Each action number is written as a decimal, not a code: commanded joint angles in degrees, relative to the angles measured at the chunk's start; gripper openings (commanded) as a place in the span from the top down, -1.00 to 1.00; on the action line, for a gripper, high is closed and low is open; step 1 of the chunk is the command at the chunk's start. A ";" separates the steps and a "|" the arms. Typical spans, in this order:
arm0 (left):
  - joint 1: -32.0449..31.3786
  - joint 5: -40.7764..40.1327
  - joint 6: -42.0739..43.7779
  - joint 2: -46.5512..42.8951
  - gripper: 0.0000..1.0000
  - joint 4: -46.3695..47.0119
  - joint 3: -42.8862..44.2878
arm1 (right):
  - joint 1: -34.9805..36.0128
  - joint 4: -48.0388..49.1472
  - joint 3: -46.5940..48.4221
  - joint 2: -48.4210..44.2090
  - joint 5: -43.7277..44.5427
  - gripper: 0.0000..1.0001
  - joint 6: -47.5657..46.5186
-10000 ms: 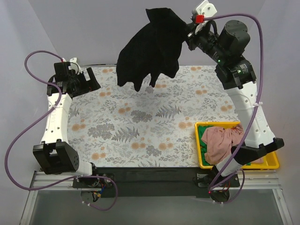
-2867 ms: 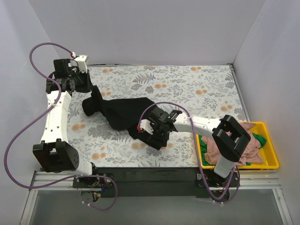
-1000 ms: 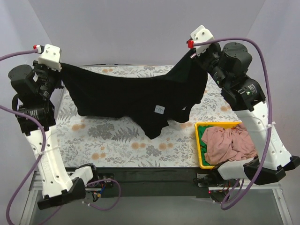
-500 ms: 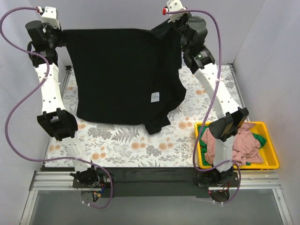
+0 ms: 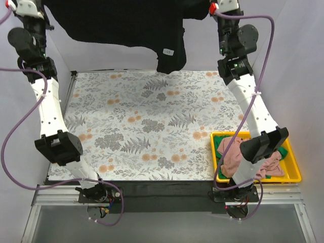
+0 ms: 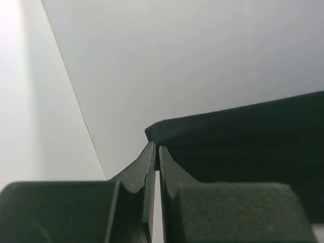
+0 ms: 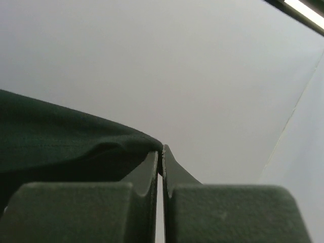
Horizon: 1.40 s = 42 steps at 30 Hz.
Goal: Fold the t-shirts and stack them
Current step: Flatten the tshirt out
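The black t-shirt hangs stretched across the top of the top external view, well above the table. One sleeve with a white tag dangles lowest. My left gripper is shut on the shirt's left corner, and in the left wrist view its tips pinch black cloth. My right gripper is shut on the right corner, its tips closed on the black edge. The pink t-shirt and the green t-shirt lie crumpled in the bin.
A yellow bin stands at the table's front right corner, with the right arm's base link rising over it. The floral tablecloth covers the table. White walls close in behind and on both sides.
Both arms have risen, carrying the black t-shirt from in front of the back wall up to the view's top edge. Its lower part has come off the table.
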 commanded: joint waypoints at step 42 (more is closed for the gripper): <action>26.31 26.93 97.43 -25.24 -0.11 -74.81 -72.53 | 23.12 -76.94 -61.61 -26.42 -31.79 -0.97 -10.63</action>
